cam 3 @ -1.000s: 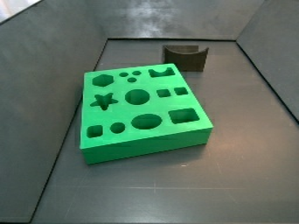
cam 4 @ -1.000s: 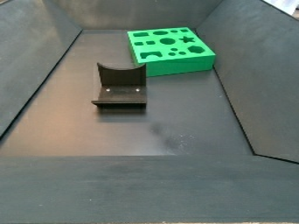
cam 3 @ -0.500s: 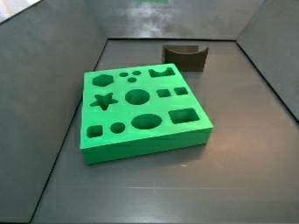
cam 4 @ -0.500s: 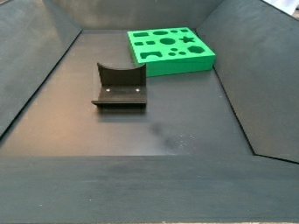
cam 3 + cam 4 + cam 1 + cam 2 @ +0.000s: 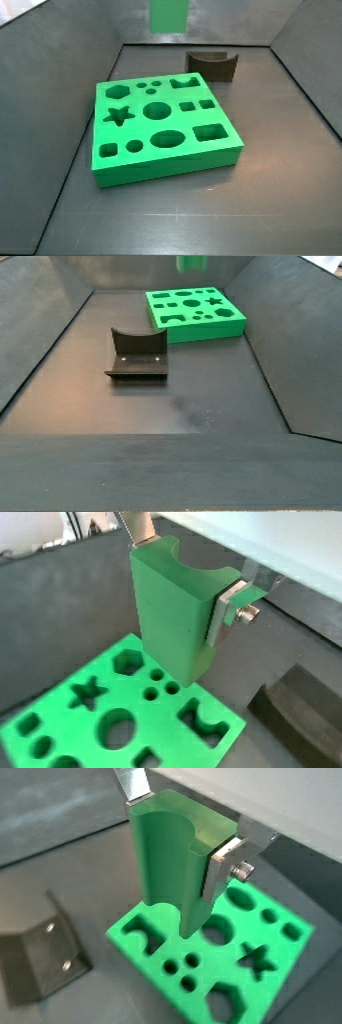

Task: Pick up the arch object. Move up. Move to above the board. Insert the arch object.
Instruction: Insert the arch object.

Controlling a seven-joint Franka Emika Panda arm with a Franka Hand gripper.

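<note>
Between the gripper (image 5: 187,587) plates sat the arch object (image 5: 174,607), clamped near its notched top, hanging upright above the board (image 5: 60,737) directly below. It looked rigid, light and smooth-sided, so slipping seemed possible.

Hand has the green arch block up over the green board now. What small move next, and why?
Probably ease straight down while lining up. The hand grips the tall green arch block well above the square green board with cut-outs; in a wrist view its lower end hangs near the arch-shaped hole, not yet in it.
</note>
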